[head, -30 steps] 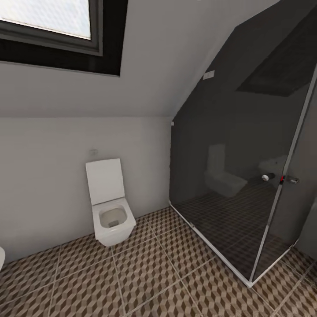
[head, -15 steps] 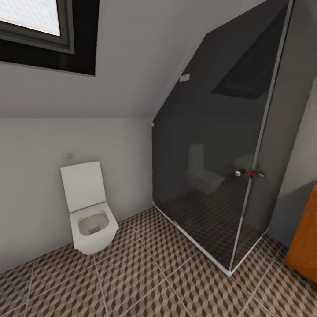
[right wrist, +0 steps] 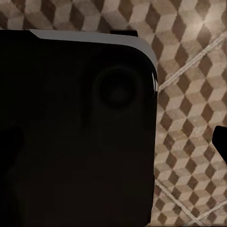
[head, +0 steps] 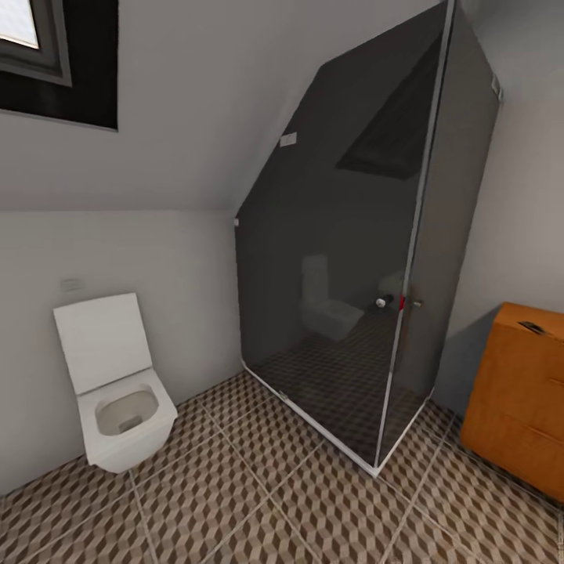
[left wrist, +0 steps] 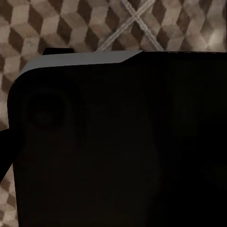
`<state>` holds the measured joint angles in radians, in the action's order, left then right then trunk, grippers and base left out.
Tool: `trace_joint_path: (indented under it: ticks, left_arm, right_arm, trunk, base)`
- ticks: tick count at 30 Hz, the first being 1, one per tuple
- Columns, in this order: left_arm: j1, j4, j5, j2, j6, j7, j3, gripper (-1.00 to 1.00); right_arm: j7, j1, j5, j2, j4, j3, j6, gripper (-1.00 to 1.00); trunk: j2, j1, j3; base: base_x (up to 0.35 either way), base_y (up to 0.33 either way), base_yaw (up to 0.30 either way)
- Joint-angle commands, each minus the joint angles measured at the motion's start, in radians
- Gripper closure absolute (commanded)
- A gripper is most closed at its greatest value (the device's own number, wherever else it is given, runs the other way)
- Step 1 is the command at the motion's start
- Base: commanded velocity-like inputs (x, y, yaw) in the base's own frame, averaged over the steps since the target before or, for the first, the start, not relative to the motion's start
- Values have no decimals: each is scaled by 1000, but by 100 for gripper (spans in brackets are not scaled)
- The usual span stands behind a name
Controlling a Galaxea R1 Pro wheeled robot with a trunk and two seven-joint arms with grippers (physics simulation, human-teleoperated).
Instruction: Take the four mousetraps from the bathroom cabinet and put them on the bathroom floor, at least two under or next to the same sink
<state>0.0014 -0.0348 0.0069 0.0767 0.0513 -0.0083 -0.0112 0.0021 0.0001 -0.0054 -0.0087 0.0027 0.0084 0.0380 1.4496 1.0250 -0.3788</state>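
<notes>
We face the tiled floor of the bathroom, cube-patterned and running from near us to the far wall. The dark glass shower stands in the middle, far side, its corner post jutting toward us. At the right edge sits the cabinet, orange-brown, with drawer fronts facing left; a small dark thing lies on its top, too small for us to say it is one of the mousetraps. The toilet hangs on the wall at the left, lid up.

Both wrist views look down at floor tiles past a big black body close to the lens; black claw tips show at the side edges, wide apart, so the claws are released.

The risks, as we judge them: rolling toward the cabinet, our base could clip the shower corner, which lies left of our way to the drawers. Stopping too close would leave a drawer no room to open. The traps are tiny, so a pinch could easily miss.
</notes>
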Motion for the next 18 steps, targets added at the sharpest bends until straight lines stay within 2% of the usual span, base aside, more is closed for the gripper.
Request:
trace_joint_path:
  ticks: [1, 6, 18]
  left_arm:
    - [0, 0, 1, 0, 2, -1, -1, -100]
    - [0, 0, 1, 0, 3, -1, -1, -100]
    - [0, 0, 2, 1, 4, 0, -1, -100]
  right_arm:
    - [0, 0, -1, 0, 0, 1, 3, -100]
    - [1, 0, 1, 1, 0, 1, 3, -100]
    - [1, -1, 6, 1, 0, 1, 3, -100]
  trunk:
    - [0, 0, -1]
    - [0, 0, -1]
    - [0, 0, -1]
  base:
    - [0, 0, -226]
    - [0, 0, -121]
    - [0, 0, -34]
